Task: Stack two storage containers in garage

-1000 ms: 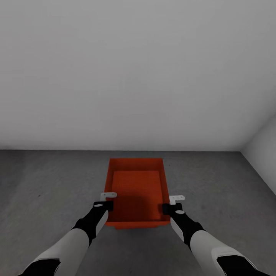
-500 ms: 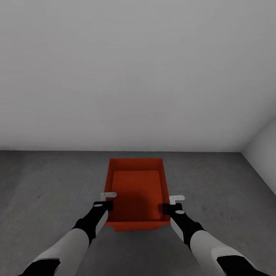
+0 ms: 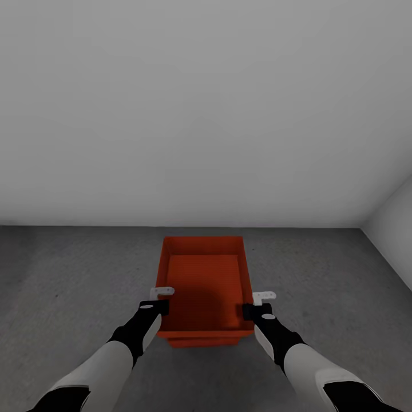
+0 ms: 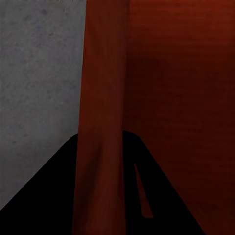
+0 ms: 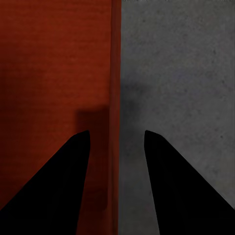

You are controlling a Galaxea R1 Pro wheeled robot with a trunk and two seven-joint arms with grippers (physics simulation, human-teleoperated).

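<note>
Head view, near field: both forearms reach forward and down, one to each side of an orange-red container (image 3: 205, 286). Left claw (image 3: 161, 298) sits at the container's left long wall, near its front corner; right claw (image 3: 258, 302) sits at the right long wall, likewise near the front corner.

Left wrist view: left claw (image 4: 100, 196) straddles the container wall (image 4: 100, 98), with one dark finger on the outer side and one on the inner side, pressed against it — clamped on the wall.

Right wrist view: right claw (image 5: 116, 171) also straddles the thin wall edge (image 5: 115, 73), but a gap shows between each finger and the wall, so fingers stand apart; whether they bear on it at all is hard to judge from this angle.

Container: open top, flat bottom visible, no lid. A second orange-red container edge (image 3: 203, 342) shows just beneath the front rim, so the upper one appears held in the air above another.

Below both: dark grey mottled concrete floor (image 3: 74, 274) of the garage. Beyond the container: plain white-grey back wall (image 3: 194, 114); a side wall (image 3: 395, 229) meets it to the container's right.
</note>
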